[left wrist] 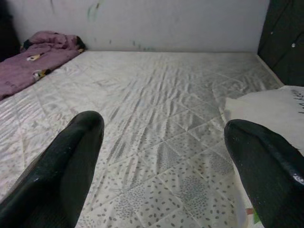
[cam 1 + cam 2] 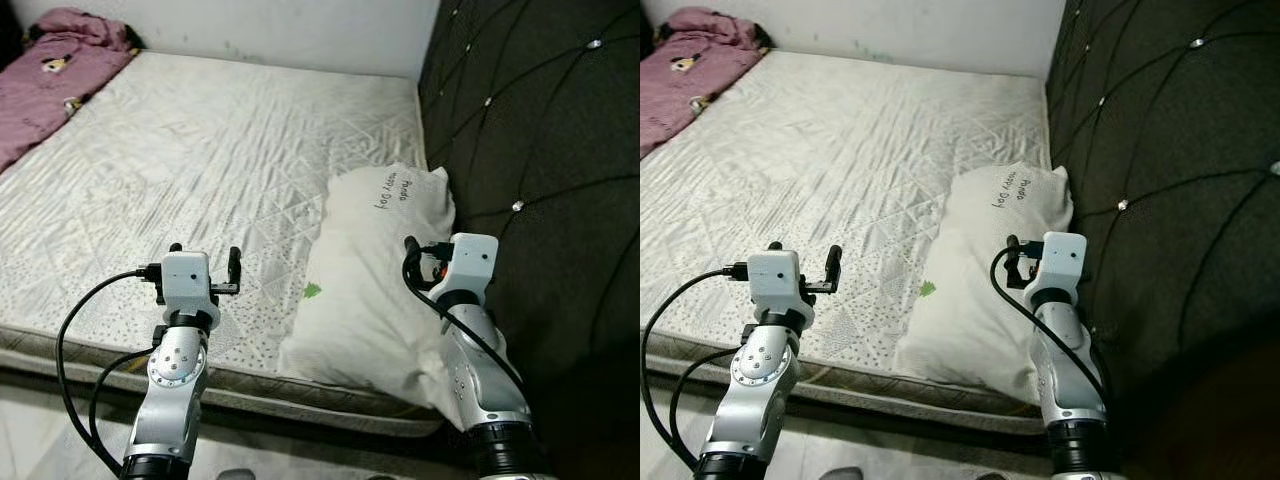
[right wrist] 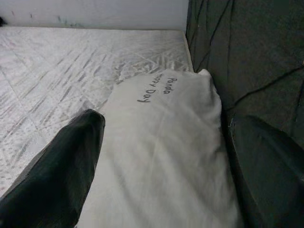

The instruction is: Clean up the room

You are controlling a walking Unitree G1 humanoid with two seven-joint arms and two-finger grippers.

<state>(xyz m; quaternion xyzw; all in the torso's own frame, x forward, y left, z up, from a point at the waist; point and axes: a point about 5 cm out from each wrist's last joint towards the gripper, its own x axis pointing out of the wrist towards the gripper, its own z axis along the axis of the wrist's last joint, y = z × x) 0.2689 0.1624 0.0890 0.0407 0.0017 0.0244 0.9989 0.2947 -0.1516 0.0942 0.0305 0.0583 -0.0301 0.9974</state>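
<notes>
the white pillow (image 2: pixel 375 280) lies on the bed (image 2: pixel 200 150) at its right edge, against the dark tufted headboard (image 2: pixel 540 150). the right pincer (image 3: pixel 166 156) hovers directly above the pillow's near half, fingers spread wide, holding nothing. the left pincer (image 1: pixel 164 156) is poised over bare mattress left of the pillow, also wide open and empty. a purple blanket (image 2: pixel 55 70) sits bunched at the far left corner.
</notes>
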